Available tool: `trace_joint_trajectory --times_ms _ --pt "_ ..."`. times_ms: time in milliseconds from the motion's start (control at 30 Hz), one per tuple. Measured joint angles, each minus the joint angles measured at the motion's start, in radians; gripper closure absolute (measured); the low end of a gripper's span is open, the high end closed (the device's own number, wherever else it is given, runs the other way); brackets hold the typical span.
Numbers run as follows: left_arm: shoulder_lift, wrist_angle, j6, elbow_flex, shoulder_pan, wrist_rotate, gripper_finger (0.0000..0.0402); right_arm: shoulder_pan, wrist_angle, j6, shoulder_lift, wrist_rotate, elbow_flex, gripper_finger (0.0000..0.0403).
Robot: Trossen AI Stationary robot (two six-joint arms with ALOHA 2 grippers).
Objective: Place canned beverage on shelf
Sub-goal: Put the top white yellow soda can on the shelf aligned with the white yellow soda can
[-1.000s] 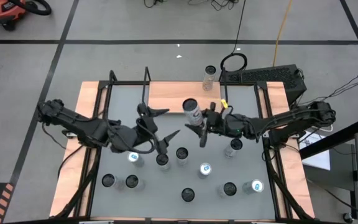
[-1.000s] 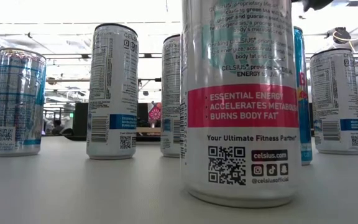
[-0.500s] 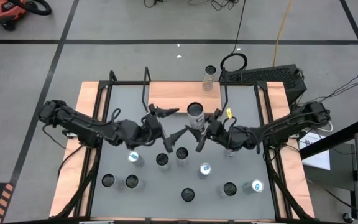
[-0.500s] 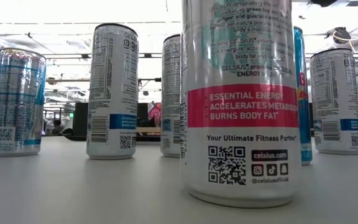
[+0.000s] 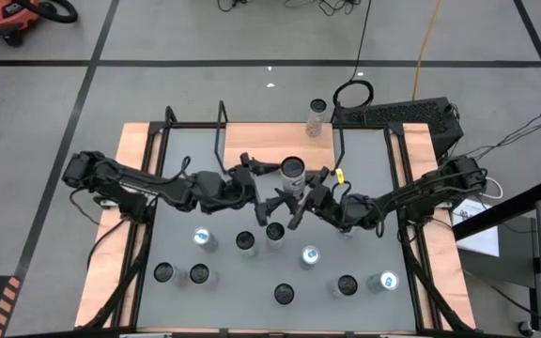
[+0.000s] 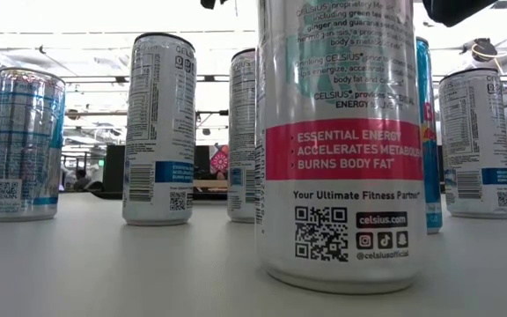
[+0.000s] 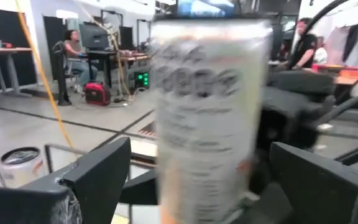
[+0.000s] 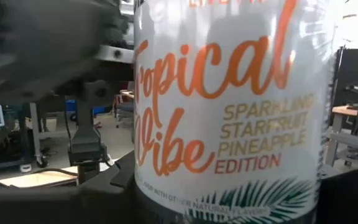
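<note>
Basically a handoff: right gripper clamps the can upright above the table's back half, just short of the shelf, while left gripper, jaws wide, straddles it without touching, probably so it can take over for the final placement.

Floor: grey, marked with dark tape lines. A red shop vacuum stands at the far corner. A yellow cable and a black coiled cable lie beyond the worktop. Seated persons occupy desks in the room behind. Ceiling lighting is bright.
</note>
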Motion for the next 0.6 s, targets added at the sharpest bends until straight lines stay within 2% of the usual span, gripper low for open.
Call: trace_joint_trajectory --times_ms 100,367,600 --pt "0.015 0.024 0.000 0.002 0.011 0.011 0.0018 -0.001 0.002 -0.027 0.000 0.011 0.000 0.0195" --pt "0.051 0.092 -0.006 0.001 0.047 0.126 0.0022 -0.002 -0.014 -0.046 0.000 0.019 0.000 0.0195" --pt "0.061 0.113 -0.020 0.001 0.065 0.195 0.0071 -0.002 -0.017 -0.056 0.000 0.016 0.000 0.0195"
